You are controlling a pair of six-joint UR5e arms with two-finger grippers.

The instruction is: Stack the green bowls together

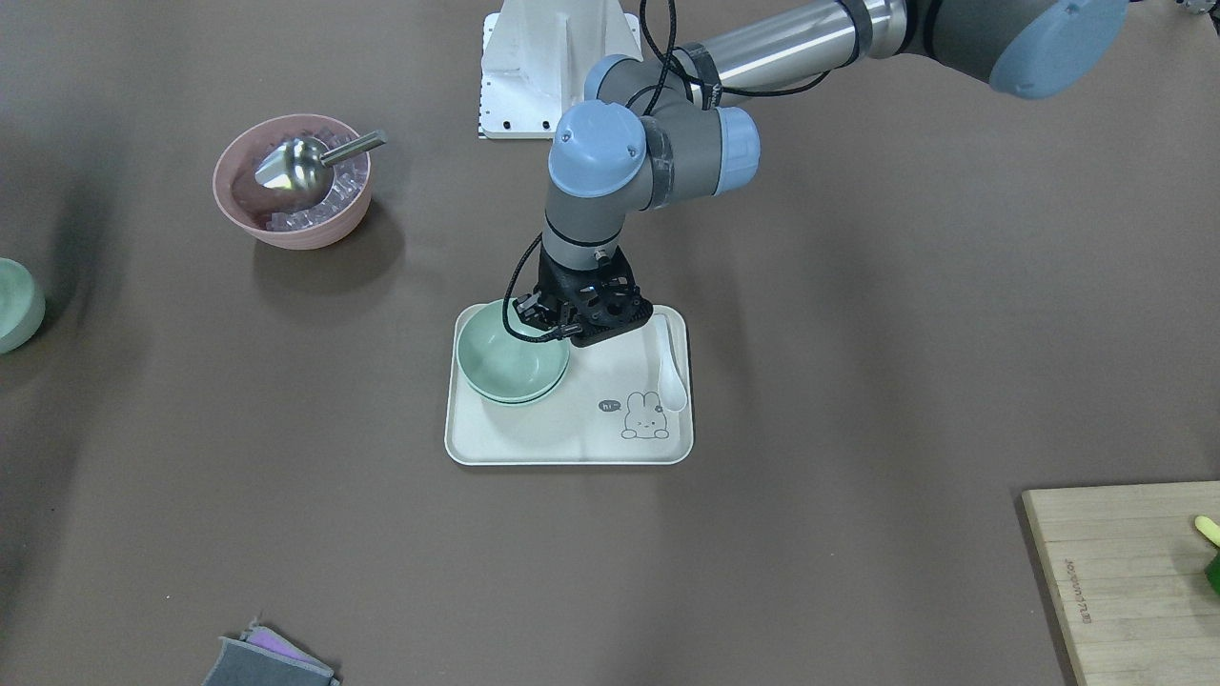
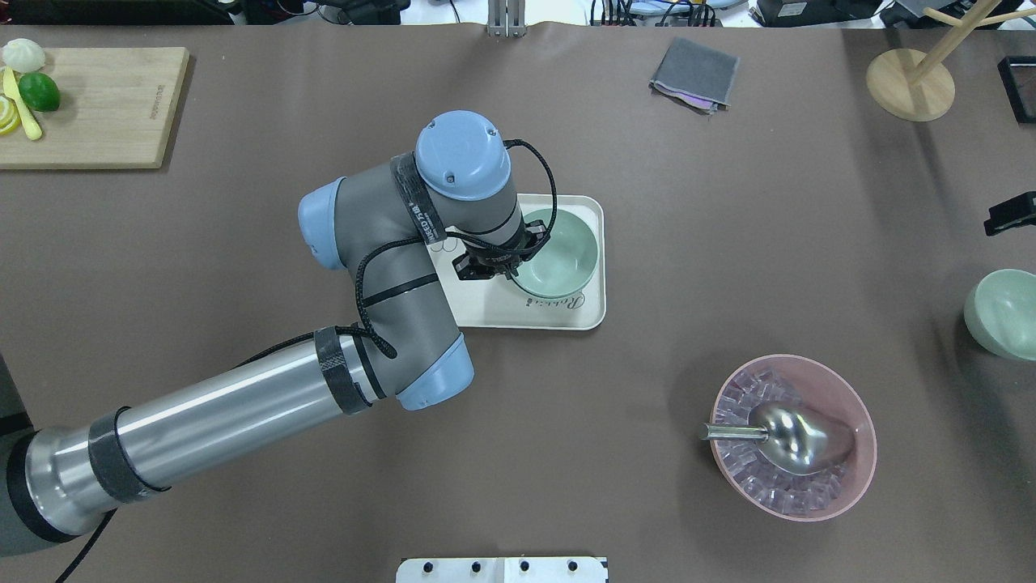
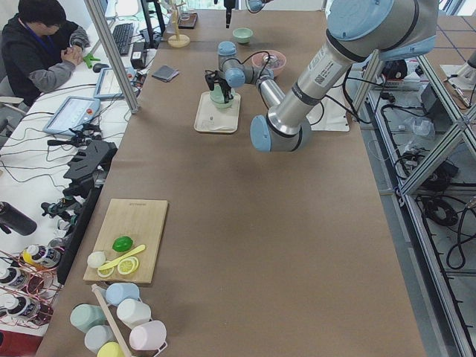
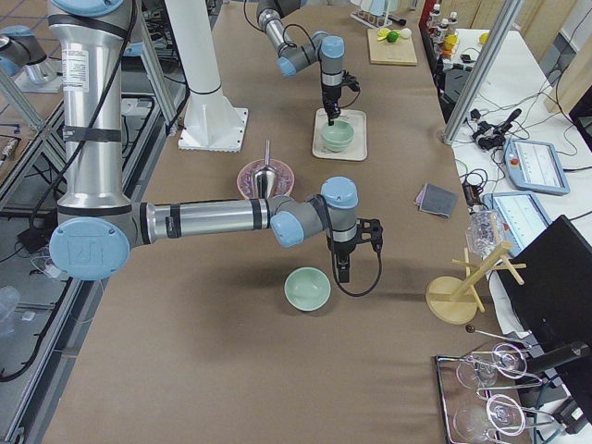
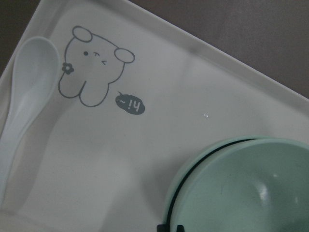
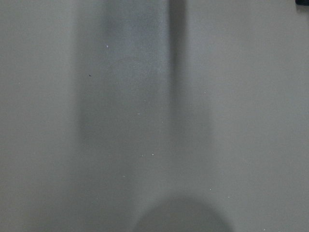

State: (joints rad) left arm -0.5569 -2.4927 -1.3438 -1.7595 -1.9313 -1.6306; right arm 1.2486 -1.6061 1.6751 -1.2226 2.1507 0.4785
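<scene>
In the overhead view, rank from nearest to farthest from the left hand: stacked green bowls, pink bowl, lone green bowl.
1. The stacked green bowls, on the tray, right beside the left hand.
2. The pink bowl, off to the right, toward the robot.
3. The lone green bowl, at the far right edge.

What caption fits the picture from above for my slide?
Left gripper pinches the rim of stacked green bowls on a white tray; a third green bowl sits far right.

overhead, front views opposed, share tray [image 2: 587, 314]; right wrist seemingly close-up.
</scene>
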